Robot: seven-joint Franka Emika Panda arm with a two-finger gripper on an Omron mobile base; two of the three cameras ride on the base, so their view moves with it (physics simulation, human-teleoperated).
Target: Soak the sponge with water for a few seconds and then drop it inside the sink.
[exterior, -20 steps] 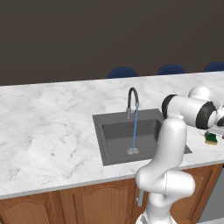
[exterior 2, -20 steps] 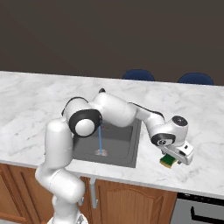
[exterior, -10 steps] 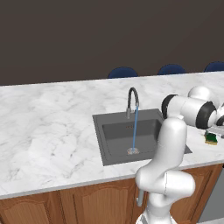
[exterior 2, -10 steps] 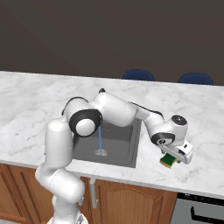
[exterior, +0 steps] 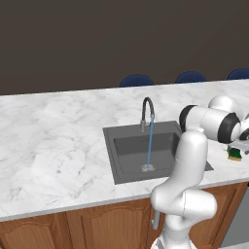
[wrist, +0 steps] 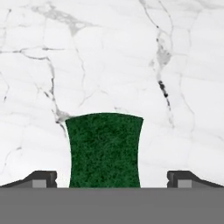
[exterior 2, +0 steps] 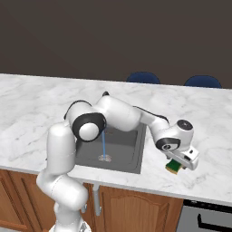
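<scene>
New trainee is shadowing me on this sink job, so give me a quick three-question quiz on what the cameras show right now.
1. True or false: the sponge lies on the counter, between the open jaws.
2. Where does the water land?
A. in the sink
B. on the counter
C. on the sponge
3. Fill in: seen from the robot, the sponge lies to the sink's ____.

Key: 1 true; 2 A; 3 right.

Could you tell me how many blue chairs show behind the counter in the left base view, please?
3, all tucked behind the far edge of the counter: one chair behind the faucet, the next further right, the last at the right border. Others may be hidden.
</scene>
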